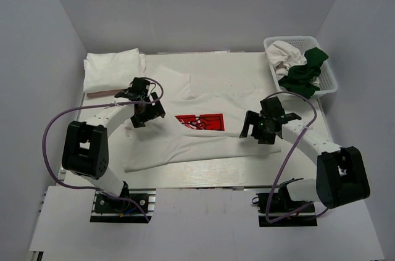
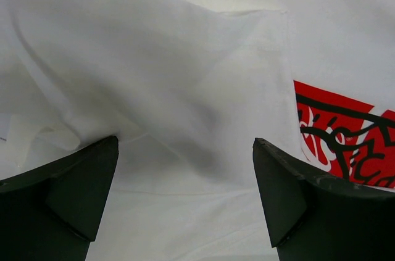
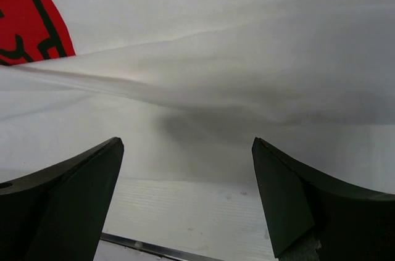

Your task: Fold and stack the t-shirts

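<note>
Left hand (image 1: 147,105): I am keeping it wide open over the left side of the print shirt (image 1: 185,147). It is holding nothing.
Right hand (image 1: 262,124): I am keeping it wide open too, low over the shirt's right side. It is holding nothing.
Print shirt: It is lying spread out in the middle of the tabletop (image 1: 241,66), red print up, with some wrinkles.
Done: One folded shirt (image 1: 111,71) is sitting at the far left corner.
Left: I am thinking the print shirt needs folding and stacking on that pile. A green shirt (image 1: 302,77) and a white shirt (image 1: 285,53) are waiting in the basket (image 1: 331,82).
How far: I am guessing we are early, with most of the shirts not folded yet.
</note>
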`<action>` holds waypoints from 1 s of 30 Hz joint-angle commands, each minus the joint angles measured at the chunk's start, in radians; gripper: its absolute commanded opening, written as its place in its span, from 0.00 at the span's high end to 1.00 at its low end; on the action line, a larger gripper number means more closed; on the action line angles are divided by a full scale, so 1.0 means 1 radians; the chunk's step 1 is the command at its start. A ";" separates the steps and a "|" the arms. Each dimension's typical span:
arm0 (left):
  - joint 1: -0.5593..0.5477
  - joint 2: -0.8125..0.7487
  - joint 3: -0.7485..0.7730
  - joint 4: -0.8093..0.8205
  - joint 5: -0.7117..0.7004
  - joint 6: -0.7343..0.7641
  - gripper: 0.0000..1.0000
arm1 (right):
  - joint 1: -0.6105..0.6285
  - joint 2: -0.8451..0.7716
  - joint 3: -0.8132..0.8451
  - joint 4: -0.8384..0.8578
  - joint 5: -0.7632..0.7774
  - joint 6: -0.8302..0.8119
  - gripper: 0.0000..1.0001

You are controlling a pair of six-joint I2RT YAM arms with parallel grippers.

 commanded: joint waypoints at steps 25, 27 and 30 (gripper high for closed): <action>0.013 -0.051 0.031 0.200 -0.177 0.080 0.00 | -0.004 0.172 0.243 0.406 0.275 -0.044 0.10; 0.013 -0.036 0.043 0.200 -0.177 0.080 0.00 | -0.003 0.123 0.209 0.367 0.267 -0.042 0.10; 0.013 0.001 0.107 0.224 -0.168 0.109 0.00 | -0.004 0.080 0.149 0.355 0.269 -0.054 0.10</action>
